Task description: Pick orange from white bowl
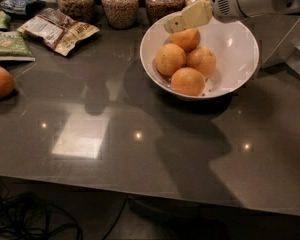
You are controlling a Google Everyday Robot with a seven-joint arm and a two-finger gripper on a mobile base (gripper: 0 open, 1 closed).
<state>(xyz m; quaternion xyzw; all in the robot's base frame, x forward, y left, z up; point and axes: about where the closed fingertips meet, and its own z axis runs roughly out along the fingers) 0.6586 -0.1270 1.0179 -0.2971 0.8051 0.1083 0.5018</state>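
Camera view, my only one: the pale yellow gripper on my white arm hangs over the back-left rim of the wide, glossy white bowl. It sits just above the rearmost round bright orange of four piled inside. How wide it stands, I cannot tell. I'd drop straight down on that top fruit, centred, so it doesn't roll against its neighbours. Mind the rim, and the glass jars of grain close behind the bowl. The dark grey tabletop in front of the bowl gives room for the lift-out.
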